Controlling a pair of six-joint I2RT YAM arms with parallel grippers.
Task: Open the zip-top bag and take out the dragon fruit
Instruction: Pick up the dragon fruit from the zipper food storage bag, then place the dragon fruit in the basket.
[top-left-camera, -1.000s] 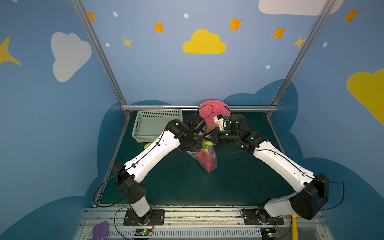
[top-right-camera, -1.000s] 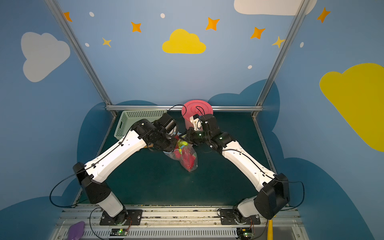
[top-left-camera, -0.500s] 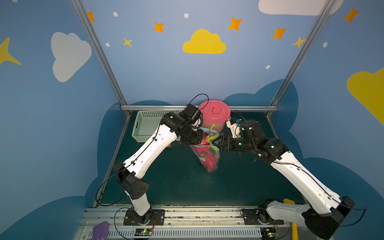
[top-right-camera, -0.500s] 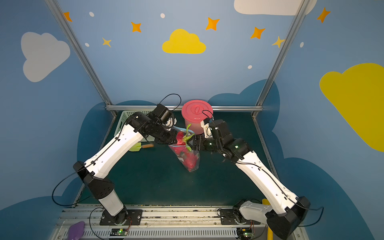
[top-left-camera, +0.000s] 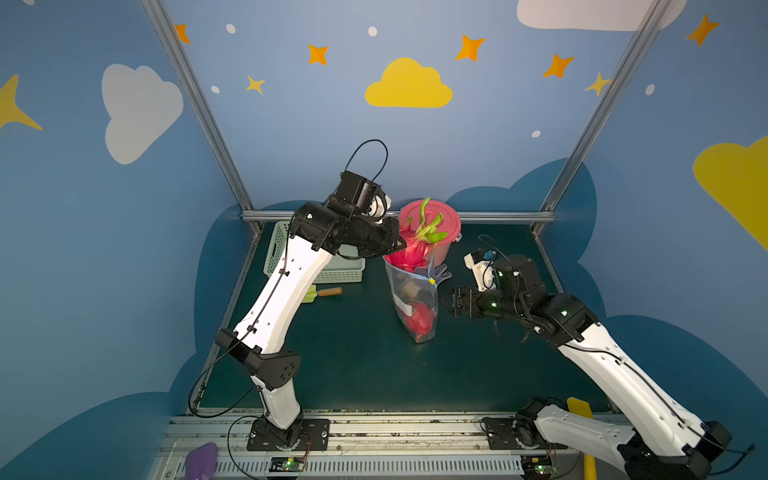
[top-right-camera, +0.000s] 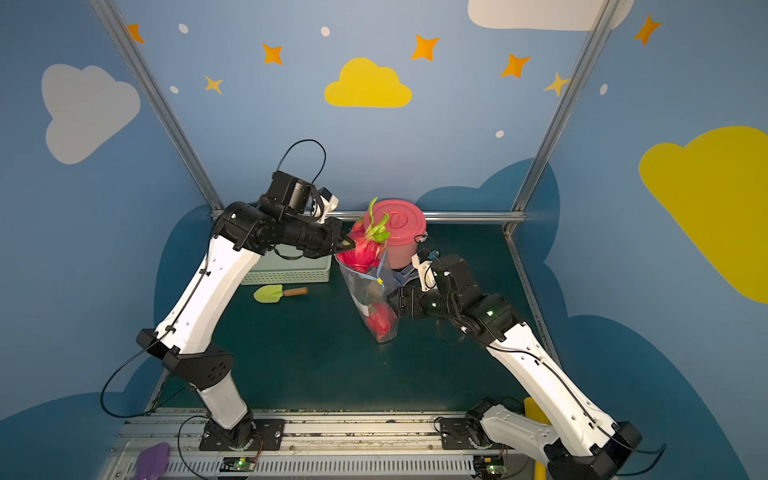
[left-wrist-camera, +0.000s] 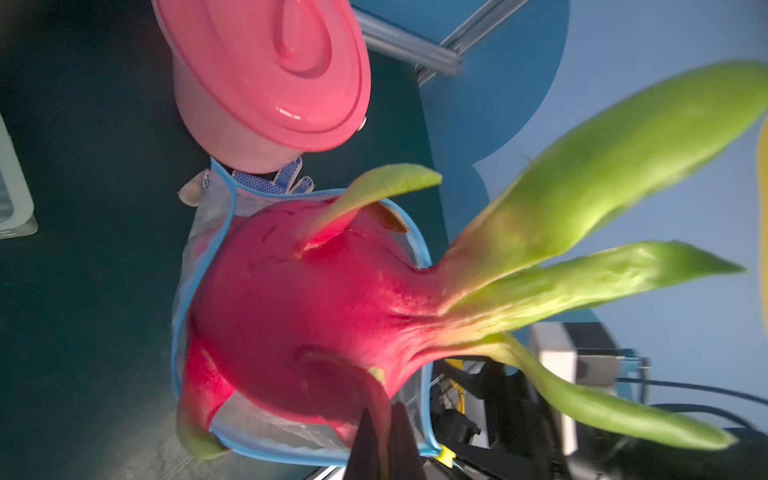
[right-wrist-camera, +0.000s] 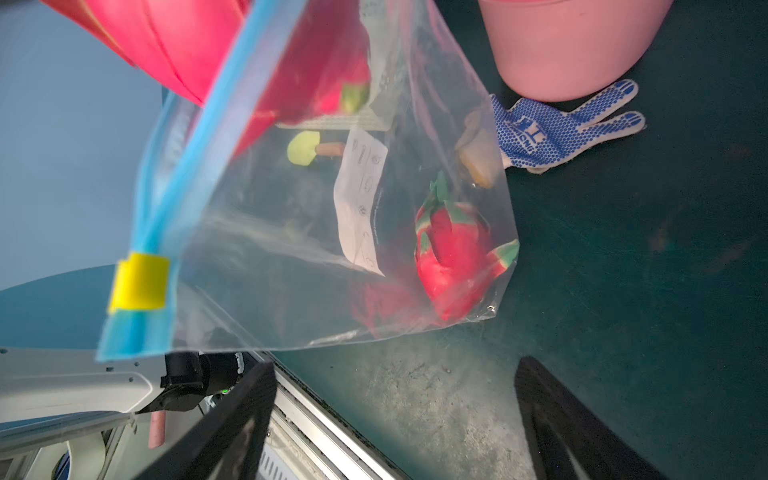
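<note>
The pink dragon fruit (top-left-camera: 415, 249) (top-right-camera: 363, 253) (left-wrist-camera: 299, 311) with long green scales sticks halfway out of the zip-top bag's open mouth. My left gripper (top-left-camera: 400, 246) (left-wrist-camera: 380, 419) is shut on one of its pink scales, holding it up. The clear zip-top bag (top-left-camera: 409, 299) (top-right-camera: 365, 295) (right-wrist-camera: 291, 249) hangs below it, its yellow slider (right-wrist-camera: 139, 282) at the end of the blue strip. A smaller red fruit (right-wrist-camera: 453, 266) lies in its bottom corner. My right gripper (top-left-camera: 444, 301) (right-wrist-camera: 395, 415) is open just right of the bag, holding nothing.
A pink lidded bucket (top-left-camera: 440, 224) stands behind the bag, with a blue-dotted glove (right-wrist-camera: 552, 129) at its foot. A pale green basket (top-left-camera: 332, 274) sits at the back left, and a yellow-green trowel (top-left-camera: 318, 293) lies in front of it.
The left gripper has lifted the dragon fruit up through the bag's mouth. The right gripper has opened, let go of the bag and drawn back to the right.
</note>
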